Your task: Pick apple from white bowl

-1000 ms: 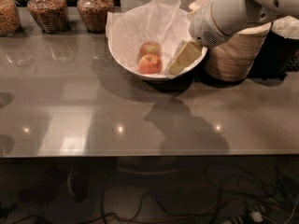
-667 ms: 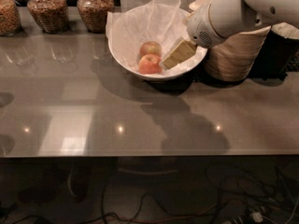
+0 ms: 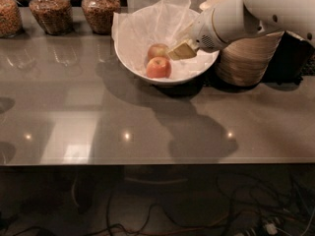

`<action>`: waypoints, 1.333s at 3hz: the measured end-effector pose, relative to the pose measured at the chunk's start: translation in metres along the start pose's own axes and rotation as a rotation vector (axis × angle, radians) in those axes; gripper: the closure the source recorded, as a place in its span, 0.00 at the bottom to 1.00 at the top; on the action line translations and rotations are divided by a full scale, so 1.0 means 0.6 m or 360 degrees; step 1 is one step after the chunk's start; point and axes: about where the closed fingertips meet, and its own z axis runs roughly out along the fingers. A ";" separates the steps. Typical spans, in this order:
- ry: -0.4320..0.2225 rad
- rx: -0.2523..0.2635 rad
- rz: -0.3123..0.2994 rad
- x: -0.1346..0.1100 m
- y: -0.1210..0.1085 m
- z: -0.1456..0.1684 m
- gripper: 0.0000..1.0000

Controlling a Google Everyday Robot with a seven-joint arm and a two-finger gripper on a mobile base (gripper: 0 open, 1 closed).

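gripper hangs over the white bowl on the tabletop, just right of the apple lying inside. it is partly open.

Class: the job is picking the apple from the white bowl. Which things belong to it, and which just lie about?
Job: evenly red-orange round apple; wide white tissue-lined bowl; gripper, over the bowl beside the apples.
Lying about: paler apple; glass jars of brown filling; stacked tan bowls.
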 end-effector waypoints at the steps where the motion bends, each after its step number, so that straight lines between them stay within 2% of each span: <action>1: 0.0000 -0.0062 0.0043 0.008 0.019 0.023 0.43; 2: -0.0002 -0.0122 0.0084 0.016 0.037 0.046 0.41; 4: -0.0040 -0.0155 0.0142 0.018 0.040 0.085 0.38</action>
